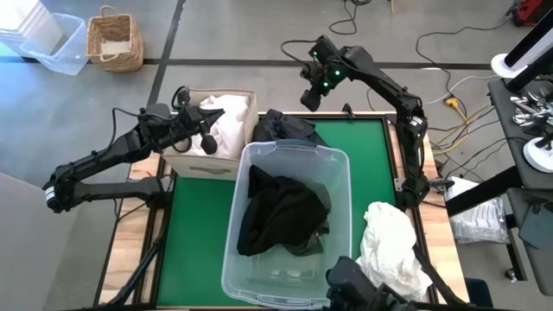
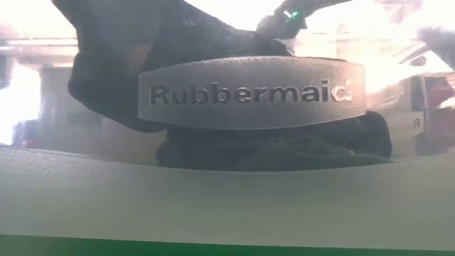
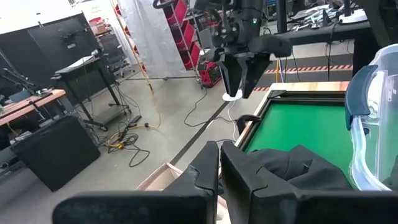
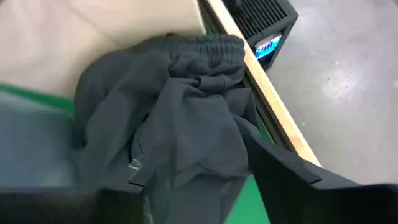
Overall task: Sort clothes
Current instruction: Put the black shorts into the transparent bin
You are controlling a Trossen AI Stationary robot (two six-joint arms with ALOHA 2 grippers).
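Observation:
A charcoal garment (image 1: 283, 128) (image 4: 168, 112) (image 3: 298, 171) lies crumpled at the table's far edge, against the clear tub's far rim (image 1: 294, 149). My right gripper (image 1: 309, 99) (image 4: 186, 193) hovers above it, open, fingers pointing down and touching nothing. Black clothes (image 1: 281, 212) (image 2: 234, 43) lie inside the tub. White clothes (image 1: 226, 125) fill the beige fabric box (image 1: 199, 160). My left gripper (image 1: 210, 142) (image 3: 221, 165) hangs shut over that box, with nothing between its fingers. A white garment (image 1: 393, 246) lies heaped on the table's right near part.
The tub stands in the middle of the green mat (image 1: 199, 233), and its labelled wall (image 2: 249, 92) blocks the low view. A wicker basket (image 1: 114, 39) and a plastic bin (image 1: 52, 43) sit on the floor beyond the far left corner. Cables run across the floor behind the table.

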